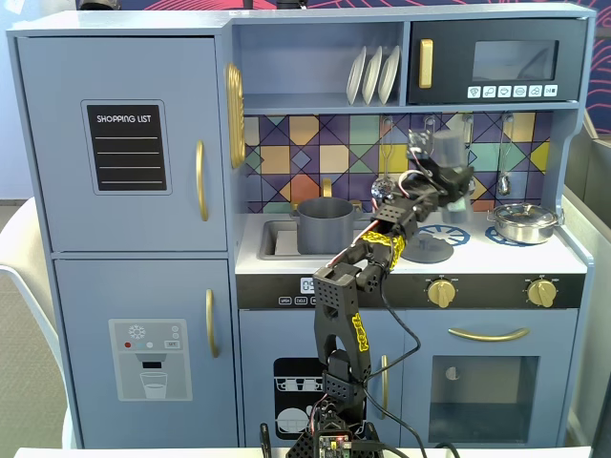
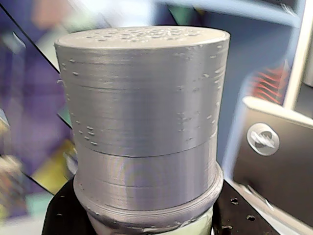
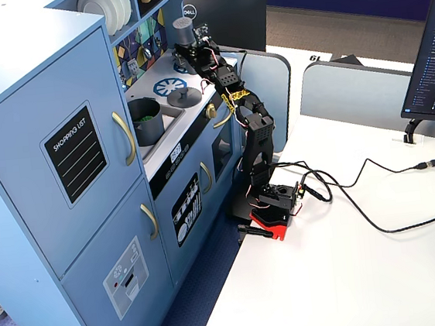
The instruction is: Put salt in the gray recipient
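the claw [image 1: 447, 176] is clamped on the salt [image 1: 449, 153], held roughly upright above the bench's right side, and the pot [image 1: 326, 225] stands down and left of it in this fixed view.

Even, bright indoor light fills both fixed views, which are sharp with soft shadows. In the wrist view the salt [image 2: 144, 127] is close and fairly crisp, while everything behind it smears into blurred colour.
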Robot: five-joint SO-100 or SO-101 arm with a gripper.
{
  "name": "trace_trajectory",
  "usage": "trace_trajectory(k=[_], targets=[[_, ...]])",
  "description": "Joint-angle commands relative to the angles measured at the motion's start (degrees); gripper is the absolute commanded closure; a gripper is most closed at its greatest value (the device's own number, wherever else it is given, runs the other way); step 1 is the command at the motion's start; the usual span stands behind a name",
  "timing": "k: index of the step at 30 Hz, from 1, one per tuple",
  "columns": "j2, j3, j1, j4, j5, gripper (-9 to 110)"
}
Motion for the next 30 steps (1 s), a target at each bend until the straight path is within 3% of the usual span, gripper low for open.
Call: trace_trajectory(k=[1,9,30], targets=[[3.25,1.14,2.55,-4.39,1.23,101],[0.35,7.47,5.71,-13.1,4.66,101],[-6.94,10.46,7.38,-18.54,8.61,101]])
